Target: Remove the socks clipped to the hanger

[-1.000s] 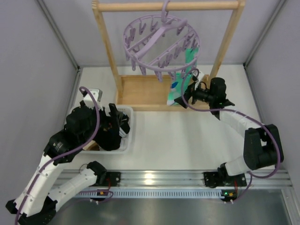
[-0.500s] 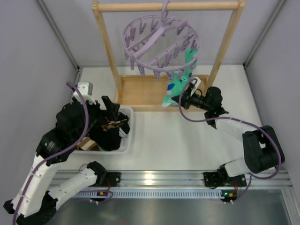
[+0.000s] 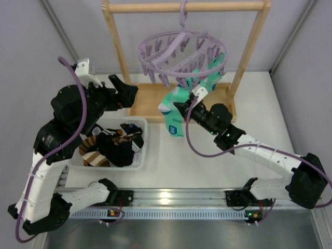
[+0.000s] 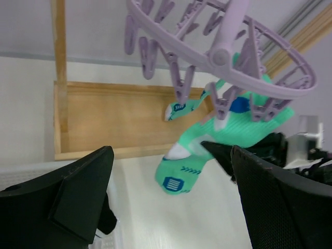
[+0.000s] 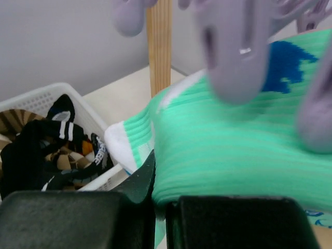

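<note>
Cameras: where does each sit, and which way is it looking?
Top external: high up behind, looking down at hanger; left arm and right arm show.
Left wrist: on its arm, facing hanger and mint sock; open left pincer frames them.
Right wrist: on its arm, against that sock; right pincer shut on it.
All share the mint sock.

Ribbed mint knit sock [image 5: 233, 155], glossy lavender plastic hanger [image 4: 224, 52], matt pale wooden rack [image 3: 145, 7], white latticed plastic basket [image 5: 36, 94]
</note>
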`<action>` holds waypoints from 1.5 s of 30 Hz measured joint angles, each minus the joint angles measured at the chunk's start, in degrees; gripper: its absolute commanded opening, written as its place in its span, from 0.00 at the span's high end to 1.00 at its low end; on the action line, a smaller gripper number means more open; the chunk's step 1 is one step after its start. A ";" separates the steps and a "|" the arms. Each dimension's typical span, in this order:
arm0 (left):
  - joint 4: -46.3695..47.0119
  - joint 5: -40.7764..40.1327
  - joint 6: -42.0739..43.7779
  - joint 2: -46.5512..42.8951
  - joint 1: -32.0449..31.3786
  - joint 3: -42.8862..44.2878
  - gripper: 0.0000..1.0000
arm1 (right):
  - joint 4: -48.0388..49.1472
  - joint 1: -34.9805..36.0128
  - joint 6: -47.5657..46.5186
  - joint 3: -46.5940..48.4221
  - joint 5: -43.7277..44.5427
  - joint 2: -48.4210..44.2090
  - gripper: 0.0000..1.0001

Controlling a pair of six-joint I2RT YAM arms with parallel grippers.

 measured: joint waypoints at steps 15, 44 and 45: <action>0.02 4.33 6.49 18.49 -2.27 14.93 0.02 | -11.52 23.80 -9.16 13.00 43.63 17.75 1.00; -0.11 -17.84 14.64 29.99 -12.46 16.92 0.15 | -7.41 30.10 -19.47 21.03 60.30 27.93 1.00; -0.11 -17.88 14.58 30.18 -12.46 16.92 0.16 | -7.39 30.18 -19.61 21.44 60.35 28.41 1.00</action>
